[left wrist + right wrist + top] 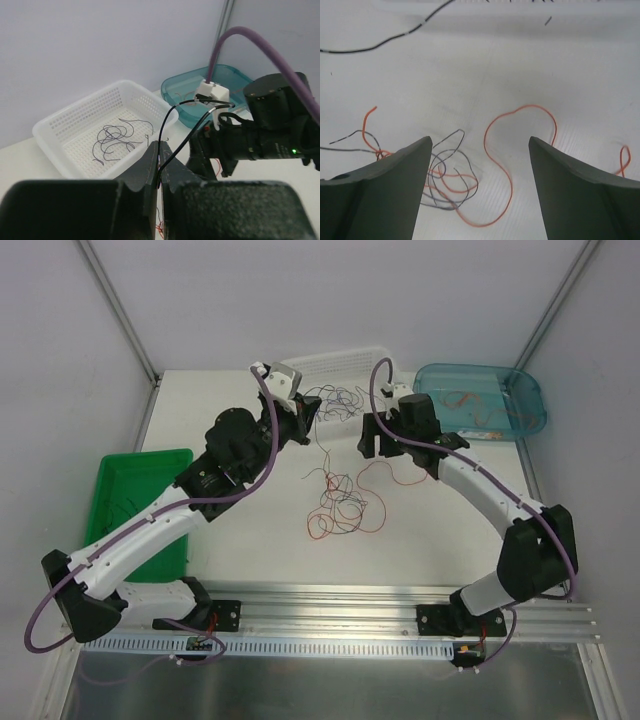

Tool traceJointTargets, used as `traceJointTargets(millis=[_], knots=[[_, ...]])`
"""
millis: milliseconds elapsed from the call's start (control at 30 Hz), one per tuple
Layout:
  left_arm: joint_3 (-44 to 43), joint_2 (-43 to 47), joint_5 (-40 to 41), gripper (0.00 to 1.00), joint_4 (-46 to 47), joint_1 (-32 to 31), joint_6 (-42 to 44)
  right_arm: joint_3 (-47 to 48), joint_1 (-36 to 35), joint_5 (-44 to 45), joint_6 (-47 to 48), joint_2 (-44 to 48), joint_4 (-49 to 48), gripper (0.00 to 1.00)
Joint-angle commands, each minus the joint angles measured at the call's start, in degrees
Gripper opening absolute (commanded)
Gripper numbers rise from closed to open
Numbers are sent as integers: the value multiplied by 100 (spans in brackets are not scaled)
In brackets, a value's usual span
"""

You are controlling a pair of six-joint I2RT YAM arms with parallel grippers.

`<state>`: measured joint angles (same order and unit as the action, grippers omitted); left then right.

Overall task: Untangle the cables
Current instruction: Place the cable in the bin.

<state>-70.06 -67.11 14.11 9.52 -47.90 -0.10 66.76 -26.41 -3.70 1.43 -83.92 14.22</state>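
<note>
The left pincer [159,156] is pressed shut on a thin black cable [172,112]. Its two dark, matt fingers meet with the strand nipped between them; from the jaws the cable rises as two glossy lines that arc across toward a white plastic fitting [216,94] on the right arm's wrist; whether it touches that fitting cannot be told.

The right pincer [480,142] stands wide apart with nothing in it; its two broad, dark-grey fingers [395,185] hang above the pale, smooth table [520,60]. On the table between them lies one orange cable [536,106], thin and smooth, bent into an open loop. Just beside the left finger sits a loose tangle of cables [447,182], grey-black and orange strands crossing one another, too interlaced to count. Seen from above, this tangle lies on the middle of the table, nearer the arm bases than either pincer, and a dark strand climbs from it toward the gap between the two pincers.

Three containers stand around the edge:
- a white plastic basket [55,145], rectangular with perforated grid walls, at the far side, holding a curl of dark strands [115,140];
- a translucent teal tray [530,405] with rounded corners at the far right, with orange strands [465,400] in it;
- an opaque green tray [130,480] at the left, partly under the left arm.

A thick purple hose [217,55] runs along each of the two arms.
</note>
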Motion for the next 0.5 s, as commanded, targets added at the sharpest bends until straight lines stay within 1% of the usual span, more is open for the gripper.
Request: traceJointTargets(millis=[0,33,100,133,233,300,400,467], knots=[[-271,137,-154,0,41,17,-166,372,110,-560,893,-413,-1113,82],[-297,146,-154,0,33,17,-183,555,154,-622,1190,-545,-1253,82],[-315,163,-128,0,24,17,-218,697,189,-763,1403,-906,-1395,83],[-332,155,-136,0,24,17,-253,863,241,-859,1517,-1029,-1761,83],[-359,155,-189,0,15,17,-376,1302,347,-974,1492,-1679,-2018,83],[-359,155,-250,0,-3,17,-490,1453,409,-1027,1509,-2064,-2290,80],[-315,198,-347,0,-11,17,-666,1927,418,-1079,1623,-2461,-2257,74],[-245,277,-435,0,-20,17,-737,2252,435,-949,1641,-2795,-2222,69]])
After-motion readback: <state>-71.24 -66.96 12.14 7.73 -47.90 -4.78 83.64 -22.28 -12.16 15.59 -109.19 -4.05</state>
